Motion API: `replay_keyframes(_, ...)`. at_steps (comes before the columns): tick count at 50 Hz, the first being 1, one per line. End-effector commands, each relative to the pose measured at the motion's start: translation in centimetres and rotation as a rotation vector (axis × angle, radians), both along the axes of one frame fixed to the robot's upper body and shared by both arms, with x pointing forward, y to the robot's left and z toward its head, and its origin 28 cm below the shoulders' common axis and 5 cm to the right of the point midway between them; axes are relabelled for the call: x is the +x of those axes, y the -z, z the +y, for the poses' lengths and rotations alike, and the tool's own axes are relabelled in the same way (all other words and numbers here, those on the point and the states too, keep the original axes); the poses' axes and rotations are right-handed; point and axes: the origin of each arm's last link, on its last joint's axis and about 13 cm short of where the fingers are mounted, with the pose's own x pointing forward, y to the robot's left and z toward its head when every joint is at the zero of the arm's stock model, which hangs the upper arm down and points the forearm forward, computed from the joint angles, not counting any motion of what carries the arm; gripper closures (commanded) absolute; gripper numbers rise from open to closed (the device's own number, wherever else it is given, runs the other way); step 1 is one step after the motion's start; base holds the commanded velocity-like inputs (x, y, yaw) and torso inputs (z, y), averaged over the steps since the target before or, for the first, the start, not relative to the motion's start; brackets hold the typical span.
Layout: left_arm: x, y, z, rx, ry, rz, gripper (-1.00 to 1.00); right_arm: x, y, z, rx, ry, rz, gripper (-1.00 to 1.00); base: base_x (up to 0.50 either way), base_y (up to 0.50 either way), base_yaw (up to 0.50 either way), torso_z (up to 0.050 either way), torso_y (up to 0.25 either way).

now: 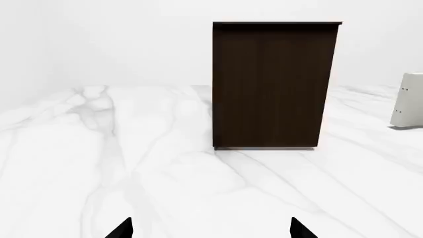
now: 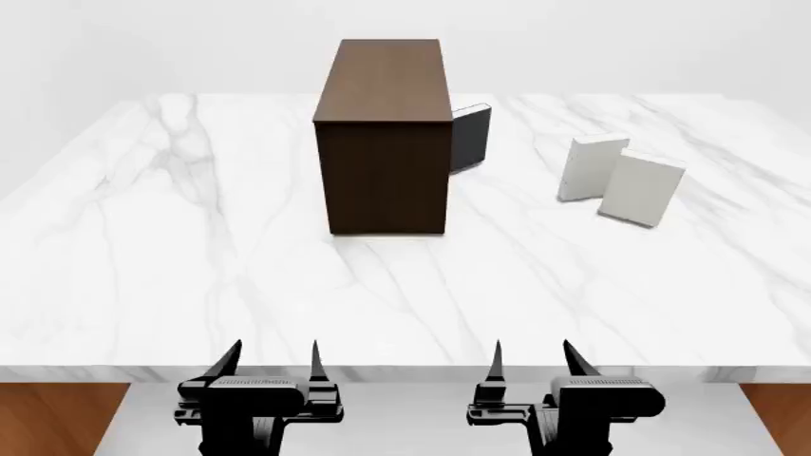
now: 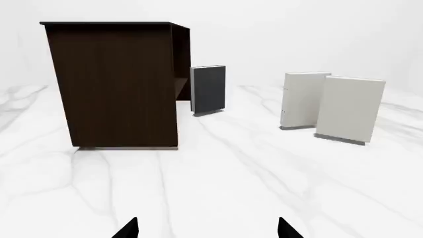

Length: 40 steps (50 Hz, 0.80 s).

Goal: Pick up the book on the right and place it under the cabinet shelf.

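Observation:
The book (image 2: 643,188) is thin, plain white and stands upright at the right of the marble table; the right wrist view shows this book (image 3: 349,109) too. The cabinet shelf (image 2: 384,133) is a tall dark brown wooden box near the table's middle; both wrist views show the cabinet shelf (image 1: 272,84) (image 3: 116,82). My left gripper (image 2: 272,366) and right gripper (image 2: 533,363) hang open at the table's near edge, far from the book, with nothing between their fingers. Only dark fingertips (image 1: 121,230) (image 3: 287,229) show in the wrist views.
A thicker white book (image 2: 590,167) stands just left of the thin one, almost touching it. A dark grey book (image 2: 470,138) stands upright behind the cabinet's right side. The marble table (image 2: 190,266) ends at a front edge just ahead of my grippers.

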Motion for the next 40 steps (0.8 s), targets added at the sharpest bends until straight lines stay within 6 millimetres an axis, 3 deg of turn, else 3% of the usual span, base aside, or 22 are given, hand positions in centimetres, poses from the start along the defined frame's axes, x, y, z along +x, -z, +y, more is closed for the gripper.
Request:
replay_keyframes(1,-0.1,-1.3,0.1,0.007,0.013,-0.025,-1.00,0.1,-1.2,0.1,-0.011,-0.019,0.002,-1.00,0.00,0.00,0.00,0.000,0.000)
replay_keyframes(11,1.3,-11.1,0.7,0.009,0.044,-0.174,-1.00,1.0,-12.2,-0.3,-0.018,-0.062,-0.092,-1.00,0.00,0.00,0.00,0.000,0.000)
replay_keyframes(18,2.0,-14.9,0.5,-0.005,0.041,-0.241,-1.00,1.0,-16.6,-0.7,-0.083,-0.055,-0.208,-1.00,0.00,0.00,0.00,0.000,0.000)
replay_keyframes(29,2.0,-16.4,0.1,0.008,0.044,-0.275,-1.00,0.8,-18.9,-1.2,-0.109,-0.049,-0.247,-1.00,0.00,0.00,0.00,0.002,0.000)
replay_keyframes(40,2.1,-16.9,0.2,0.009,0.040,-0.289,-1.00,0.9,-19.3,-1.2,-0.102,-0.048,-0.265,-1.00,0.00,0.00,0.00,0.045,0.000)
